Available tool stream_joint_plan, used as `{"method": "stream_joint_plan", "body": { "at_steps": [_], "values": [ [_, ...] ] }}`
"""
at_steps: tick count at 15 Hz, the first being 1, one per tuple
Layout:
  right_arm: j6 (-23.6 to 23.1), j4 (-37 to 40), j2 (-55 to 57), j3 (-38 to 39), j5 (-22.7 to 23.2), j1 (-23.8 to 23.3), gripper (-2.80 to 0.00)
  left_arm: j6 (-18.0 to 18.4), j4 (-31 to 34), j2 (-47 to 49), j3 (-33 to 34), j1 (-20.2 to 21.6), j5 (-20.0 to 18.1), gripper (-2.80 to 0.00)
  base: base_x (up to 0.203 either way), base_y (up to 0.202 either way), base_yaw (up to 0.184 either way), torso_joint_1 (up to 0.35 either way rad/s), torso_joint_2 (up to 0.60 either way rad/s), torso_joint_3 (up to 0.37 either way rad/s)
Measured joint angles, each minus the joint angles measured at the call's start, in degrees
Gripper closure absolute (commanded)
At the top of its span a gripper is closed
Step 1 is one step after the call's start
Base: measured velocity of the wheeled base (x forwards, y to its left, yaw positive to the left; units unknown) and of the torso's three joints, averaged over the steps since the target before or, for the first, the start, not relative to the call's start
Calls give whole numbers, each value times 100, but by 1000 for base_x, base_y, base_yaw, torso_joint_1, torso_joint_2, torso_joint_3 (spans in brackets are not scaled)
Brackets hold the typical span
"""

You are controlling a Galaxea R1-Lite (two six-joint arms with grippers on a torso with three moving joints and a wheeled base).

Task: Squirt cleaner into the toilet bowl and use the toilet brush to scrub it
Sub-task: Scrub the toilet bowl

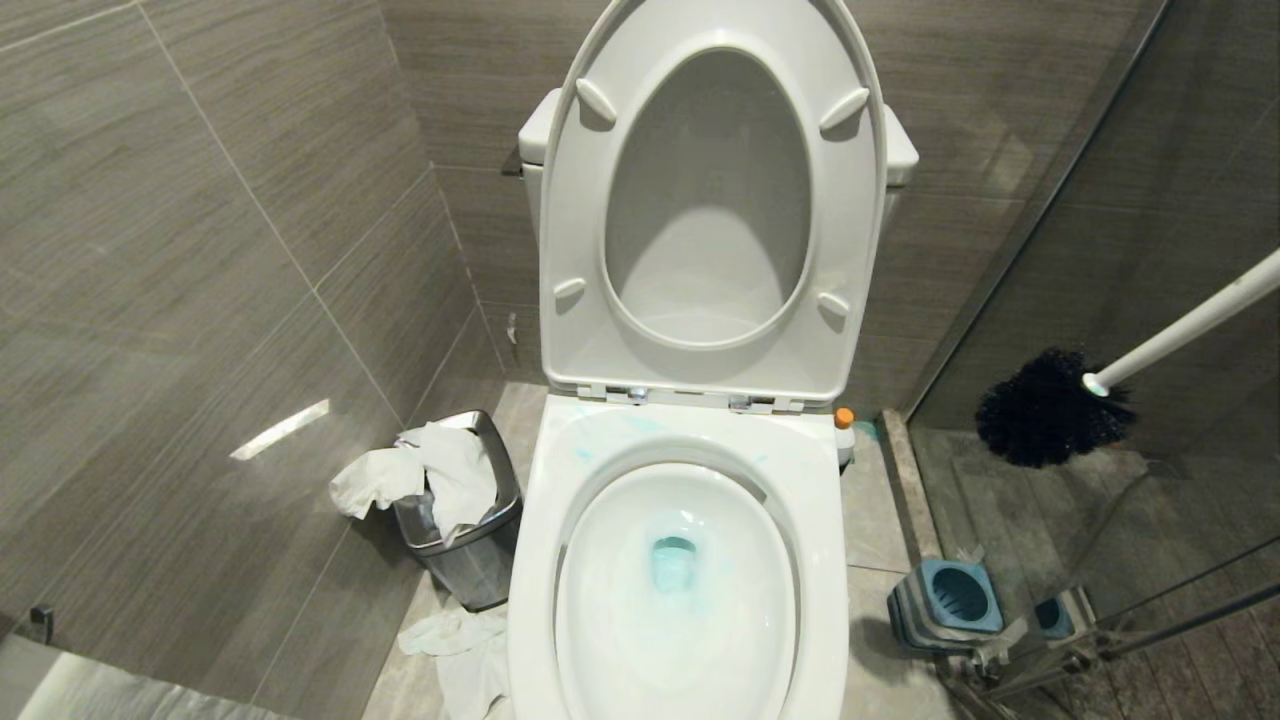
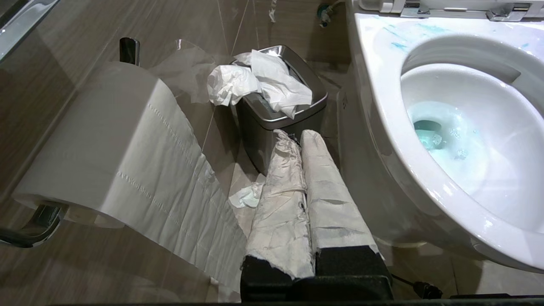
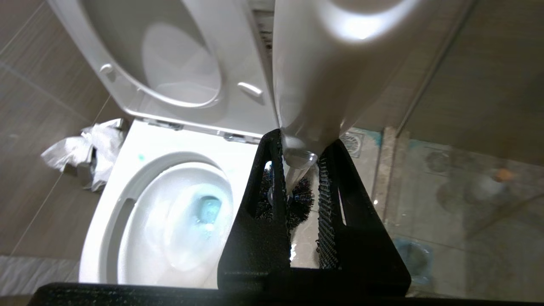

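The white toilet bowl (image 1: 820,470) stands in the middle with its seat and lid raised. Turquoise cleaner (image 1: 674,562) tints the water, and faint blue streaks (image 2: 399,44) mark the back rim. The toilet brush hangs in the air to the right of the bowl, its dark bristle head (image 1: 1050,408) low and its white handle (image 1: 1190,325) running up out of the head view. My right gripper (image 3: 305,146) is shut on that handle, with the bristles (image 3: 299,202) below the fingers. My left gripper (image 2: 297,136), its fingers wrapped in pale paper, is shut and empty, low beside the bowl's left side.
A steel bin (image 1: 470,545) stuffed with tissue stands left of the bowl, with paper on the floor by it. A toilet-paper roll (image 2: 106,140) hangs on the left wall. The blue-grey brush holder (image 1: 950,600) sits right of the bowl against a glass partition (image 1: 1150,520). A small orange-capped bottle (image 1: 845,430) stands behind.
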Motion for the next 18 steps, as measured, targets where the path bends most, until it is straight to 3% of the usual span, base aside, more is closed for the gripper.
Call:
{"method": "stream_joint_plan", "body": {
  "at_steps": [5, 7, 9, 14, 18],
  "values": [
    [391, -341, 881, -195, -2286, 2639, 0, -9, 0, 0, 0, 0, 1, 0, 0, 0, 0, 0, 0, 0],
    [551, -601, 1422, -364, -3047, 3211, 0, -7, 0, 0, 0, 0, 0, 0, 0, 0, 0, 0, 0, 0],
    [857, -684, 1962, -743, -3519, 3539, 0, -7, 1, 0, 0, 0, 2, 0, 0, 0, 0, 0, 0, 0],
    [1500, -717, 3086, -1097, -3931, 4391, 0, -9, 0, 0, 0, -2, 0, 0, 0, 0, 0, 0, 0, 0],
    [1692, -731, 3633, -1082, -3955, 4561, 0, -7, 0, 0, 0, -2, 0, 0, 0, 0, 0, 0, 0, 0]
  ]
}}
